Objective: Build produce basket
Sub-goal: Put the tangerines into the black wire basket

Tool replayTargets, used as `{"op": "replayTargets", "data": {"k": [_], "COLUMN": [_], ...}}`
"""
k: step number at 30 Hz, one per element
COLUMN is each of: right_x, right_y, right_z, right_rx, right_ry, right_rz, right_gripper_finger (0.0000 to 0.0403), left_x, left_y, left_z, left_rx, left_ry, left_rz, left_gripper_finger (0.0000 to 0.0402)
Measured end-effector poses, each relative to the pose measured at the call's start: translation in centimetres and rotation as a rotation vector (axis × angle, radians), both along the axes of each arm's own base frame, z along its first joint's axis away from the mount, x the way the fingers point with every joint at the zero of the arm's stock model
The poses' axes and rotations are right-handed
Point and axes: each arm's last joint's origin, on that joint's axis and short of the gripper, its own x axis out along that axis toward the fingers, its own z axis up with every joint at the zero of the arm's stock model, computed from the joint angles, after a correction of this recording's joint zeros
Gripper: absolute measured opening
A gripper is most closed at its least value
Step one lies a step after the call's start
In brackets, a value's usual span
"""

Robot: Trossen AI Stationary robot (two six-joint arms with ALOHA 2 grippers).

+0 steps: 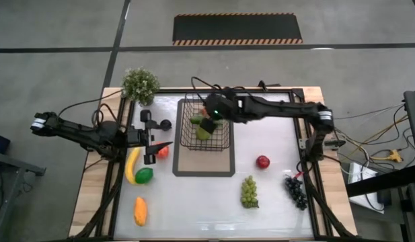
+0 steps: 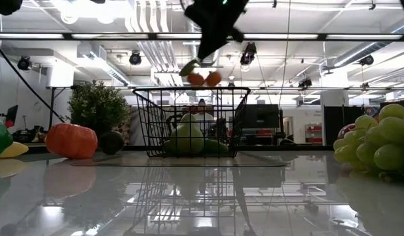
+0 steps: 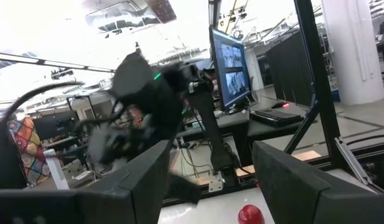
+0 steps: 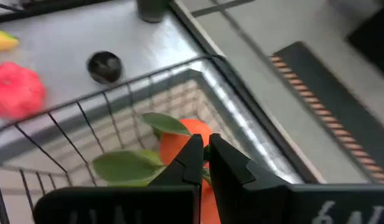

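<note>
Overhead, the right gripper (image 1: 208,121) is hanging above the basket (image 1: 222,142), its fingers (image 4: 232,165) pinched together on the leafy stem of the oranges (image 4: 187,138); from table height the oranges (image 2: 204,78) are dangling just above the basket (image 2: 148,124) rim, with a green pear (image 2: 188,139) lying inside on the mesh floor. Seen from above, the black wire basket is sitting at the 12 o'clock end of a dark-bordered mat (image 1: 203,169) near the middle of the white table (image 1: 194,208). Over at the table's 9 o'clock side the left gripper (image 1: 148,139) is waiting above the surface with its fingers (image 3: 145,174) spread apart and nothing between them. Just below it, toward 6 o'clock, a yellow banana (image 1: 132,165) and a lime-green fruit (image 1: 144,175) are lying side by side and touching, with a tomato (image 1: 163,152) close to the mat's left edge and an orange-coloured piece (image 1: 140,211) farther toward 7 o'clock. A red apple (image 1: 262,161) is resting at 3 o'clock of the mat, green grapes (image 1: 249,191) at 5 o'clock, and dark grapes (image 1: 295,191) near the table's right edge. A small dark round fruit (image 1: 165,124) is lying just left of the basket, and a potted plant (image 1: 140,84) is standing at the 11 o'clock corner.
</note>
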Motion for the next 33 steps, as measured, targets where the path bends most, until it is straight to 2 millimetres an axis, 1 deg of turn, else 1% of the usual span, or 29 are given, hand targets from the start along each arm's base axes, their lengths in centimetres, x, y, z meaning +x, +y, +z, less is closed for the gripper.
{"op": "replayTargets", "data": {"k": [5,8,11,17,24,27,33], "right_x": [2.0,2.5,3.0,4.3,5.1,5.2,5.5], "right_y": [-3.4,-5.1,-6.3,-7.0,-7.6,-7.8,-7.9], "right_z": [-2.3,-3.8,-5.2,-7.5,-10.0,-10.6,-10.4], "right_rx": [0.082,0.097,0.1,0.099,0.083,0.071,0.063], "right_ry": [-0.056,-0.05,-0.043,-0.05,-0.01,0.001,-0.027], "right_rz": [0.022,-0.013,-0.037,-0.045,-0.08,-0.089,-0.089], "right_gripper_finger": [0.0009,0.0009,0.0009,0.0009,0.0009,0.0009,0.0009], "left_x": [0.1,0.0,0.0,0.0,0.0,0.0,0.0], "left_y": [0.0,0.0,0.0,0.0,0.0,0.0,0.0], "left_z": [0.0,0.0,0.0,0.0,0.0,0.0,0.0], "left_rx": [-0.025,-0.027,-0.027,-0.027,-0.027,-0.026,-0.026], "left_ry": [0.002,-0.003,-0.002,-0.003,-0.002,-0.002,-0.002], "left_rz": [-0.009,-0.011,-0.012,-0.012,-0.012,-0.012,-0.012], "left_gripper_finger": [0.0212,0.0212,0.0212,0.0212,0.0212,0.0212,0.0212]}}
